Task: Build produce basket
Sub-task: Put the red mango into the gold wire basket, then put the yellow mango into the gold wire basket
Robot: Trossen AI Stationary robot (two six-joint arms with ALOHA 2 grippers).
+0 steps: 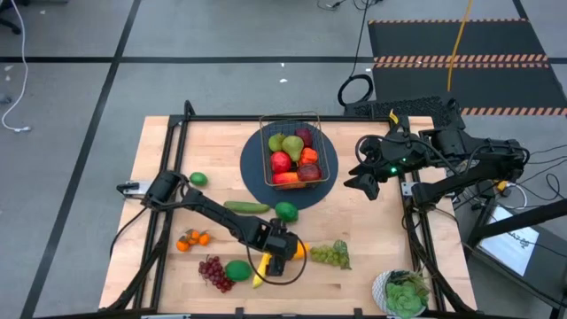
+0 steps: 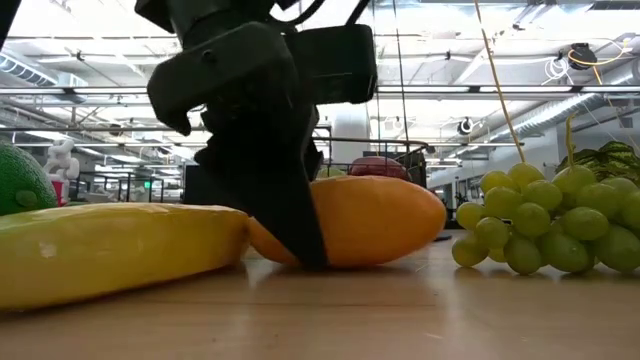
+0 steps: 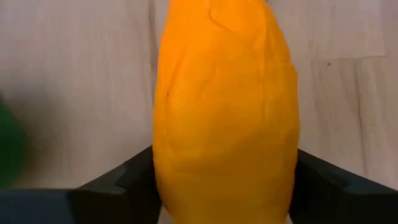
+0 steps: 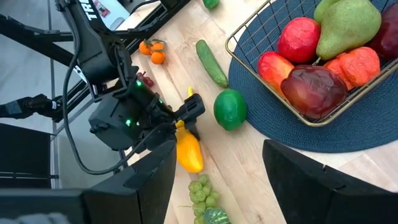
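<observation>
Mango: smooth orange toy mango lies on the wooden bench.
Left pincer: fingers astride mango, not yet clamped.
Right pincer: open, idle beside wire basket.
Advice: close squarely mid-body, lift straight.

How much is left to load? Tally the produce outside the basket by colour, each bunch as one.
Green: 5 – two limes, cucumber, round green fruit, green grapes
Orange: 2 – orange cluster, mango
Yellow: 1 – banana
Purple: 1 – purple grapes
Total: 9
</observation>
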